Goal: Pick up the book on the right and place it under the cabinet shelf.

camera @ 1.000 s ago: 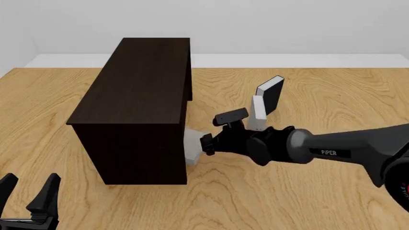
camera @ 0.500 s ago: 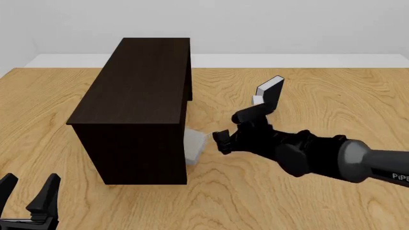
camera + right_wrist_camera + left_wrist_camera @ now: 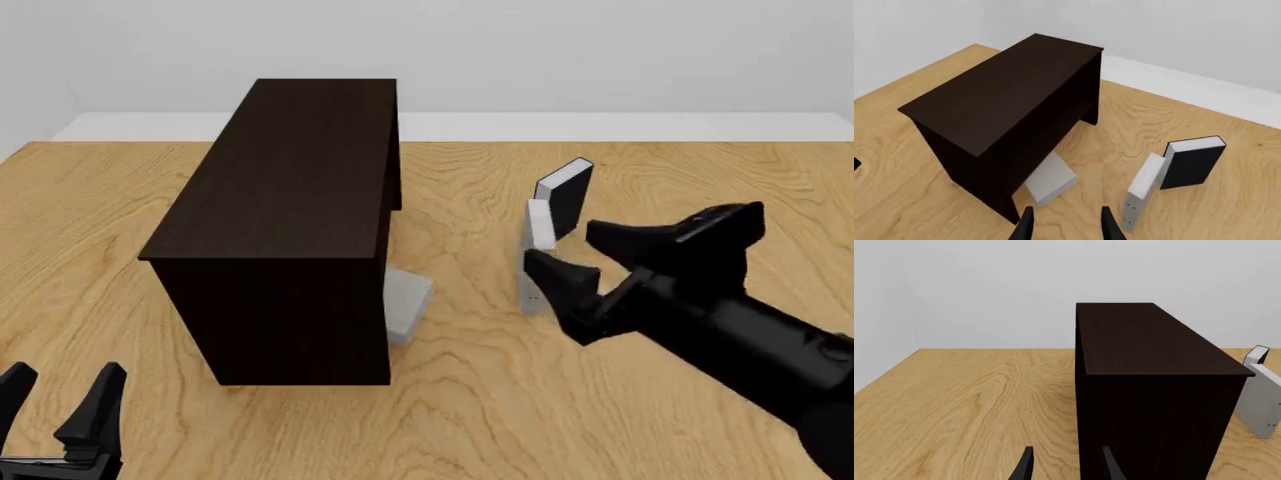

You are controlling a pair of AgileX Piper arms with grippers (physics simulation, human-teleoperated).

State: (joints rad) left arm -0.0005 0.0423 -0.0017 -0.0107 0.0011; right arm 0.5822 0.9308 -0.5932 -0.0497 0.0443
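One grey book (image 3: pixel 404 303) lies tucked at cabinet shelf (image 3: pixel 287 215) foot, partly under it, corner sticking out. Right gripper (image 3: pixel 598 253) near cabinet's right side, jaws apart, empty. Left gripper (image 3: pixel 60 410) before cabinet's front, spread, idle. Other grey book (image 3: pixel 534 262) and black book (image 3: pixel 566 196) upright right of cabinet. Risk: right arm swing knocks upright books over.
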